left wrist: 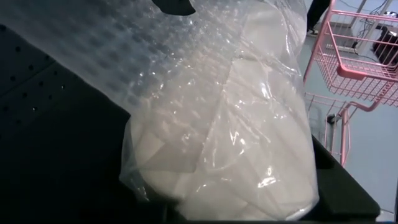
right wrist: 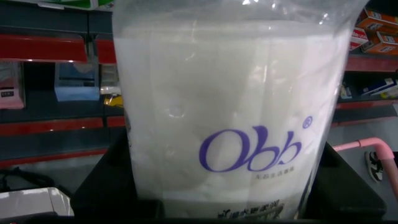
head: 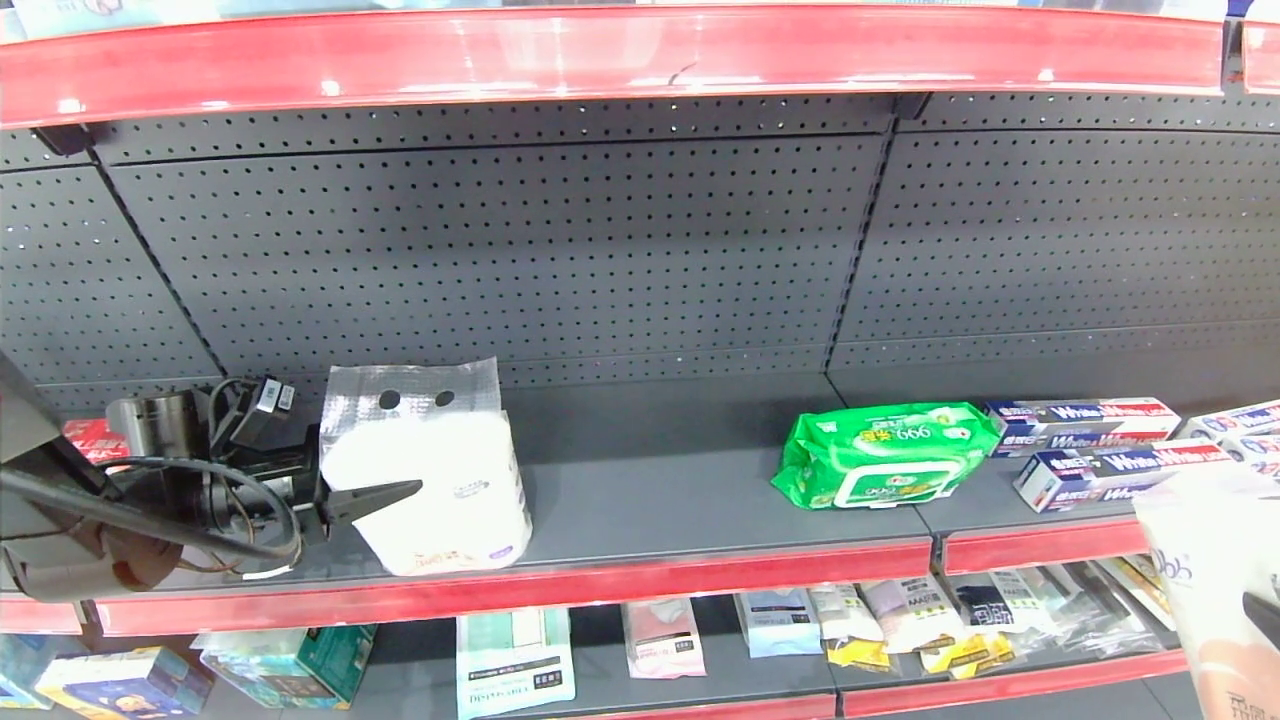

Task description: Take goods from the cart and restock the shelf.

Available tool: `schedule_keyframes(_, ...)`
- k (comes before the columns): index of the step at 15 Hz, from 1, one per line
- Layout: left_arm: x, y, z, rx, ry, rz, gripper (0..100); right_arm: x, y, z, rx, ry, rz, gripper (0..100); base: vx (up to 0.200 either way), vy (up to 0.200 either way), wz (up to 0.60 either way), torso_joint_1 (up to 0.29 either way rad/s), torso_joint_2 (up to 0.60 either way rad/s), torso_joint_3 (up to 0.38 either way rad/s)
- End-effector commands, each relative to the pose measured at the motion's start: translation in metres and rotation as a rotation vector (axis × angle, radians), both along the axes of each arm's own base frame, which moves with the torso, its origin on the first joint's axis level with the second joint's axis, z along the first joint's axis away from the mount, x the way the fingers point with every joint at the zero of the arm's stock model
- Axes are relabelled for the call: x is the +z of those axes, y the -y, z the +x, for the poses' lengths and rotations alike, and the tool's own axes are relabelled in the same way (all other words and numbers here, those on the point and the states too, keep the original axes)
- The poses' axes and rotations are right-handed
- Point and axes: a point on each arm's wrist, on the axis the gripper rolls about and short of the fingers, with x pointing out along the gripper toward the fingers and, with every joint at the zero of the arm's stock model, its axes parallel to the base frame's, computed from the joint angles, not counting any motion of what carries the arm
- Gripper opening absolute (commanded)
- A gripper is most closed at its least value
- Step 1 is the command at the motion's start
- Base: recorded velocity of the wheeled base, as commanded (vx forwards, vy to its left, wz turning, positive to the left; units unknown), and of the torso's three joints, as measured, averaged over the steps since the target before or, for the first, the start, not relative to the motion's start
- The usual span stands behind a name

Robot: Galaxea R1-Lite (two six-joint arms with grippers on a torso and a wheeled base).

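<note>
Grey shelf (head: 660, 495) | left tool (head: 395, 482) grips tissue pack (head: 450, 500) | right tool (head: 1262, 610) grips second pack (head: 1205, 560) | pink cart (left wrist: 357, 59)

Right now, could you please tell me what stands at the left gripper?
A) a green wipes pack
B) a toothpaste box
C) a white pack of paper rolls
C: the white pack of paper rolls stands on the shelf right at the left gripper, while the green wipes pack lies well off to its right.
</note>
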Motion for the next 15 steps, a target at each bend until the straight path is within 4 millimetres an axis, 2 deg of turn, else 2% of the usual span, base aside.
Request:
schedule_keyframes(1, -0.0012, 0.0023, 0.0006, -0.007, -0.004, -0.001, 0, 0.0004, 0.0, -0.0001, 0.0, 0.003, 0.0, 0, 0.0, 0.0, 0.0, 0.0, 0.0, 0.0)
schedule_keyframes(10, -0.0002, -0.0068, 0.0004, 0.057, -0.042, -0.001, 0, -0.0025, -0.0001, -0.002, 0.001, -0.001, 0.002, 0, 0.0, 0.0, 0.0, 0.0, 0.0, 0.0)
schedule_keyframes(15, -0.0004, -0.0063, -0.0009, 0.031, -0.045, -0.016, 0, -0.0025, 0.0, -0.0017, -0.001, -0.001, 0.002, 0, 0.0, 0.0, 0.0, 0.0, 0.0, 0.0)
